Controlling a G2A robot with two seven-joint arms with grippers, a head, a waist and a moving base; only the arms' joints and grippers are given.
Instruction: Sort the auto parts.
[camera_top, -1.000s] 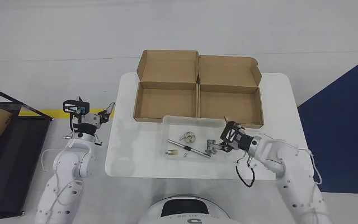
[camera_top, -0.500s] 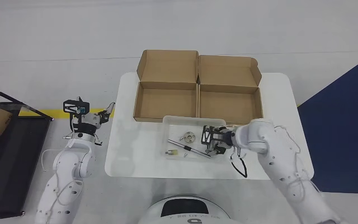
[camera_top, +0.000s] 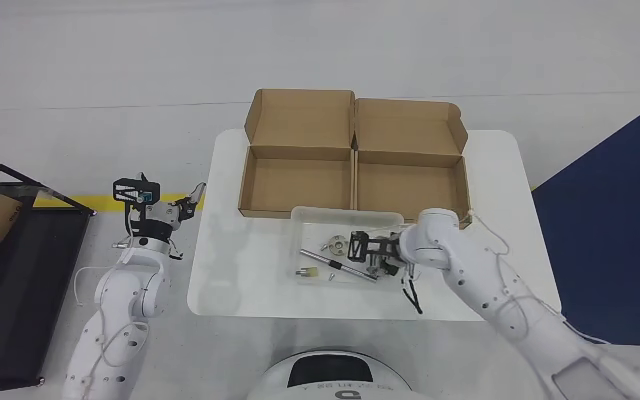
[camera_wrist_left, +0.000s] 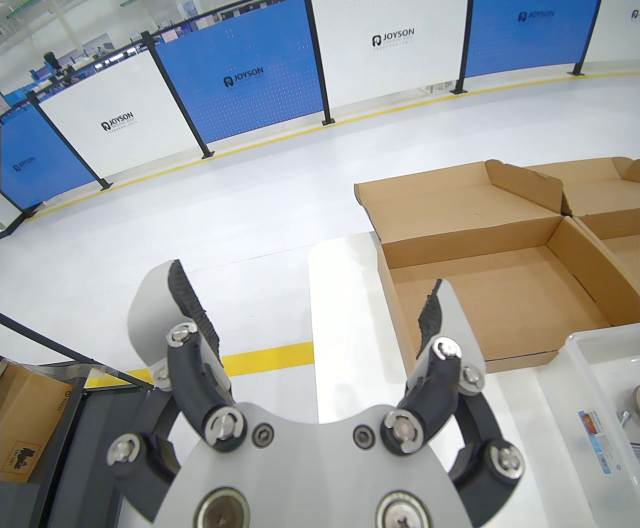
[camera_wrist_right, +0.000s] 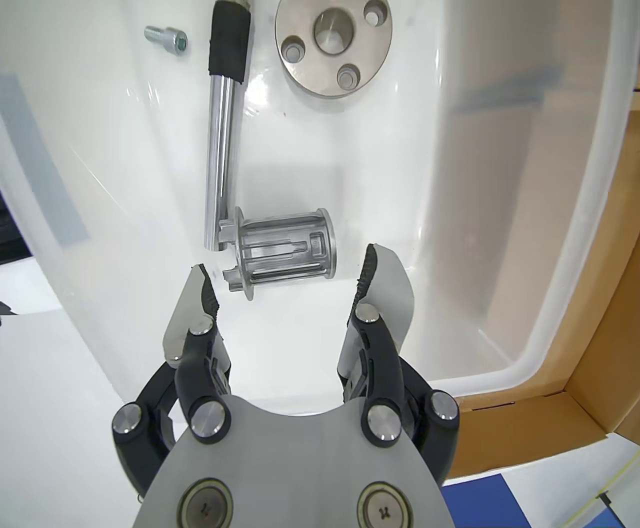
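Observation:
A clear plastic tray (camera_top: 346, 214) (camera_wrist_right: 565, 280) sits on the white table in front of two open cardboard boxes. In it lie a ribbed metal cylinder (camera_wrist_right: 282, 251), a chrome rod with a black band around its middle, a round flange with holes (camera_wrist_right: 333, 42) (camera_top: 336, 243) and a small bolt (camera_wrist_right: 166, 40) (camera_top: 309, 271). My right gripper (camera_wrist_right: 285, 285) (camera_top: 364, 250) hangs open just over the cylinder, one finger on each side of it, touching nothing. My left gripper (camera_wrist_left: 307, 295) (camera_top: 186, 203) is open and holds nothing, off the table's left edge.
The left box (camera_top: 296, 183) (camera_wrist_left: 500, 295) and the right box (camera_top: 412, 190) stand side by side behind the tray with their lids folded back. A dark cart (camera_top: 25, 260) holding a cardboard carton stands on the floor to the left. Blue and white fence panels (camera_wrist_left: 240, 95) line the room.
My right arm has swung left from the tray's right end to over the cylinder inside the tray. The left arm has kept still.

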